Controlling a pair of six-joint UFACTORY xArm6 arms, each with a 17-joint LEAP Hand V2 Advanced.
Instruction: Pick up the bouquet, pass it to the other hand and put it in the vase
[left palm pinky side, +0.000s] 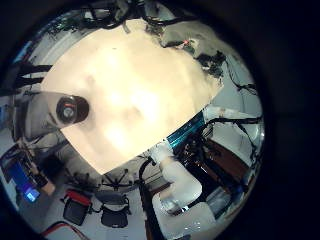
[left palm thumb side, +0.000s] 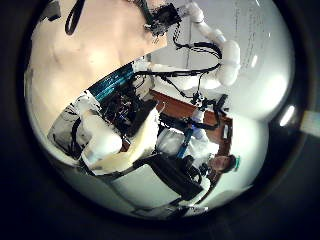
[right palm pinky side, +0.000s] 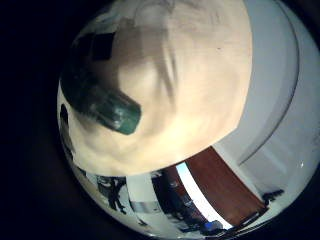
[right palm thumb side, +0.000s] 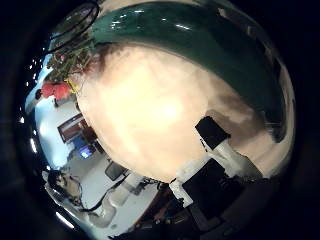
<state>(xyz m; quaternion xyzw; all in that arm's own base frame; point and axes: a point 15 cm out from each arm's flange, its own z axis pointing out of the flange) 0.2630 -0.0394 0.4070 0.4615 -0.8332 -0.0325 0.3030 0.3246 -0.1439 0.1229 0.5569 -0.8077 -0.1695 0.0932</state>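
Note:
In the right thumb side palm view the bouquet's thick wrapped stem (right palm thumb side: 180, 40) runs right across my right palm. Its flower heads (right palm thumb side: 62, 78) stick out past the edge of the table (right palm thumb side: 150, 110). The stem end (right palm pinky side: 115, 108) shows close up in the right little finger side palm view, above the table (right palm pinky side: 190, 80). My right hand is shut on the bouquet and holds it off the table. The vase (left palm pinky side: 68, 108) stands upright on the table (left palm pinky side: 140, 90) in the left little finger side palm view, with its mouth open. My left hand (right palm thumb side: 215, 150) is over the table, away from the bouquet.
The right arm (left palm thumb side: 215, 45) reaches over the table (left palm thumb side: 90, 50) in the left thumb side palm view. A white arm (left palm pinky side: 180, 190) stands beside the table edge. Chairs (left palm pinky side: 100, 208) and desks stand beyond the table.

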